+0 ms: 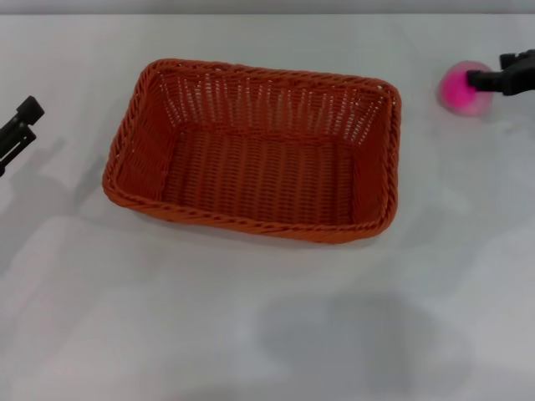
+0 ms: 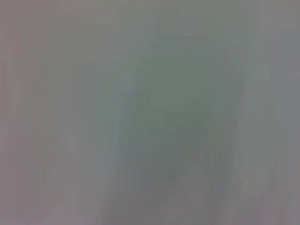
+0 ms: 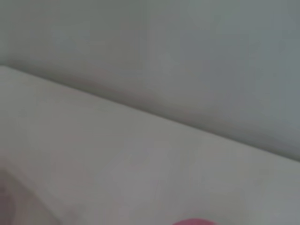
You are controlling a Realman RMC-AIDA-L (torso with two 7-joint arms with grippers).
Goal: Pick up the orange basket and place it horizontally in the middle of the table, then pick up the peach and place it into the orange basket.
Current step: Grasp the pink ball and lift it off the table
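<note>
The orange basket [image 1: 255, 150] lies flat and lengthwise across the middle of the white table [image 1: 251, 334], open side up and with nothing in it. The pink peach [image 1: 460, 90] rests on the table at the far right, apart from the basket. My right gripper [image 1: 483, 79] reaches in from the right edge, its black tip right against the peach's right side. In the right wrist view only a pink sliver of the peach [image 3: 194, 221] shows. My left gripper [image 1: 25, 117] hangs at the left edge, well left of the basket, holding nothing.
The table's far edge [image 1: 267, 14] runs just behind the basket and peach. Bare white tabletop lies in front of the basket and on both sides. The left wrist view shows only a blank grey surface.
</note>
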